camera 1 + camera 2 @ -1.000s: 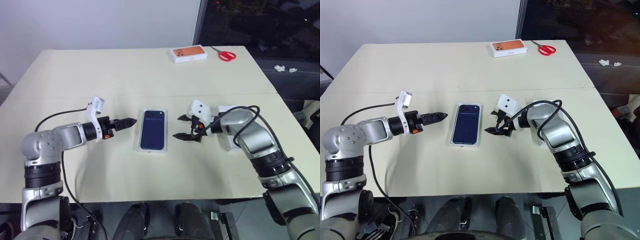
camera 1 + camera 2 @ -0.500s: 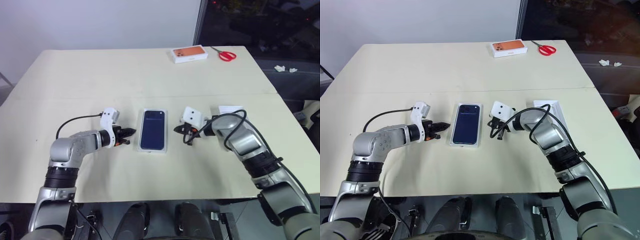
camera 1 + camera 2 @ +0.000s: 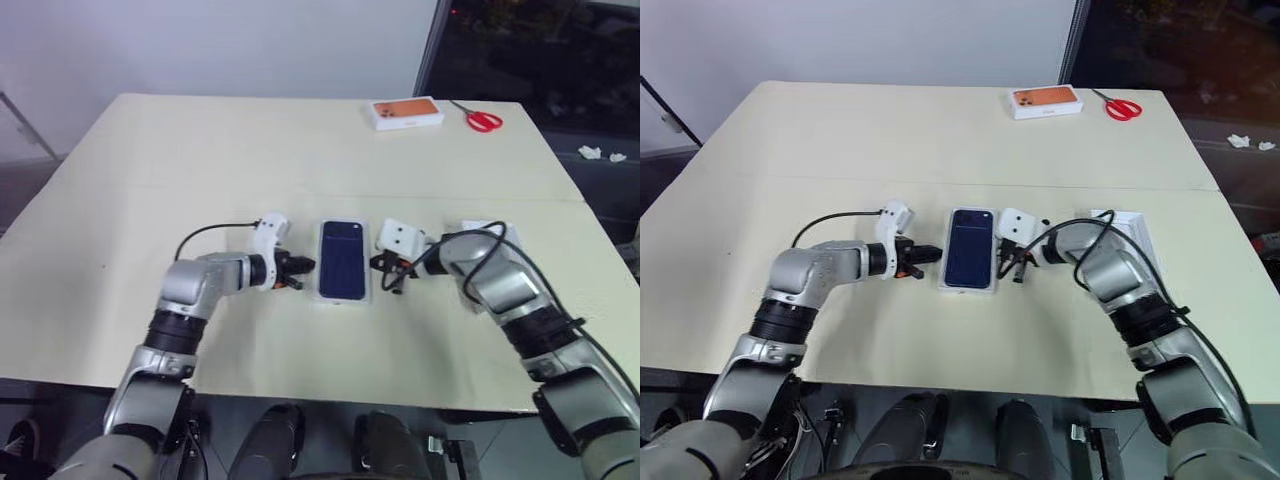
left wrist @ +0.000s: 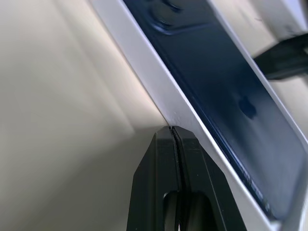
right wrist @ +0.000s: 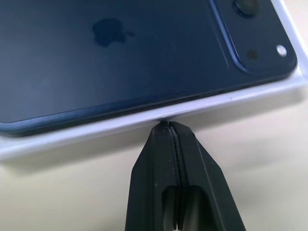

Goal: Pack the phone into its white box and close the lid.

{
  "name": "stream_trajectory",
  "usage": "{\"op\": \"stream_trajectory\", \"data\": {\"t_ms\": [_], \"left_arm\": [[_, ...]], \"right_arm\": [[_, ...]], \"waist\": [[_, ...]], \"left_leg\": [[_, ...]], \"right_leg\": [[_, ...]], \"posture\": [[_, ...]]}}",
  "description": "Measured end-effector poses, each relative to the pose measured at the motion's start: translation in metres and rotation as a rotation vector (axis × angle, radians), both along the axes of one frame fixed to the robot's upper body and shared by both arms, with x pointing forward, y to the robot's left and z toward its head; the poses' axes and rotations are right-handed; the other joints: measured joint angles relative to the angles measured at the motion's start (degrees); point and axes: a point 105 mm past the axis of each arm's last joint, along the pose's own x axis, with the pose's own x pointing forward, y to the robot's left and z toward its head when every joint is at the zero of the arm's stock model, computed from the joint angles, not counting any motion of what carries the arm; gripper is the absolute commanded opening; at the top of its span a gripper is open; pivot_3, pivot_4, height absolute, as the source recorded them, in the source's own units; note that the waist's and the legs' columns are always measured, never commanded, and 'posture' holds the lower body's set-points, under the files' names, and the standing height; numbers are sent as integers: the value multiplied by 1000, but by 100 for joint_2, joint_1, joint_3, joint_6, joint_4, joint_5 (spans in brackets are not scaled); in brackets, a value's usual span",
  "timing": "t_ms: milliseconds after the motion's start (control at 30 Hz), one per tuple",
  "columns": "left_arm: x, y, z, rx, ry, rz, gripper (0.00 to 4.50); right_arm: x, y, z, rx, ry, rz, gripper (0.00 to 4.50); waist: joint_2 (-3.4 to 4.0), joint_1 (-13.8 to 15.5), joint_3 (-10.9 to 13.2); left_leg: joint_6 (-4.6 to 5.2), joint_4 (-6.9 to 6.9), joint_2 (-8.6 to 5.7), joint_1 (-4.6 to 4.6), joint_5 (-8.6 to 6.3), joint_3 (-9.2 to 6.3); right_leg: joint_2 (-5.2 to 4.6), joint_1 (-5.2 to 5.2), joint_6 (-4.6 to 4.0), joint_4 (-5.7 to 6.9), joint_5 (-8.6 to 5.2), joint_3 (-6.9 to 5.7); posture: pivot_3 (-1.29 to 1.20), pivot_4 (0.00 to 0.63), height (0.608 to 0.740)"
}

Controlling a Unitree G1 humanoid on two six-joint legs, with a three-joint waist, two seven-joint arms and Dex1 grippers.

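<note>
The box [image 3: 344,262] lies flat in the middle of the tabletop [image 3: 200,150], the phone in it back up, and both arms come at it from opposite long sides. The left pincer [image 3: 303,266] is closed, its two black fingers pressed together, tips touching the box's white edge. The right pincer [image 3: 384,266] is closed too, empty, its tips against the opposite edge. Held this way, each seems to act as a narrow pushing point, not a clamp: together they likely square up the box or press it from both sides, perhaps to pinch and lift it between them.

The box is a white rectangle that holds the dark blue phone with camera lenses at the far end and a faint logo in the middle; a thin white border frames the phone. The white lid [image 3: 480,232] sits just beyond the right forearm, mostly hidden by it.

Far off lie an orange-topped box [image 3: 407,112] and red scissors [image 3: 484,120].
</note>
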Motion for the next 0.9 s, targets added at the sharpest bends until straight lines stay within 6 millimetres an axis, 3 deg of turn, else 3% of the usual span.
{"op": "stream_trajectory", "data": {"t_ms": [167,300,733,900], "left_arm": [[-2,-46,-2,-38,15,-103,55],[0,-66,-1,-43,4,-146,55],[9,-64,-2,-23,-42,-150,55],[9,-61,0,-23,-52,-143,55]], "right_arm": [[-12,-50,0,-72,20,-69,0],[-17,-68,2,-92,32,-106,0],[-36,-64,0,-12,140,-122,0],[-28,-60,1,-55,83,-109,0]], "waist": [[0,79,2],[-3,33,4],[-5,-99,5],[-4,-137,6]], "left_leg": [[55,35,-20,-2,-32,-1],[58,30,-20,-2,-35,7],[51,25,-3,0,-31,3],[47,23,-2,-1,-29,4]], "right_leg": [[-22,39,3,-10,-1,-10],[-30,33,35,-10,-2,-5],[-23,30,37,-5,-3,-5],[-22,23,38,0,-3,-2]], "posture": [[0,150,740],[0,150,740],[0,150,740],[0,150,740]]}}
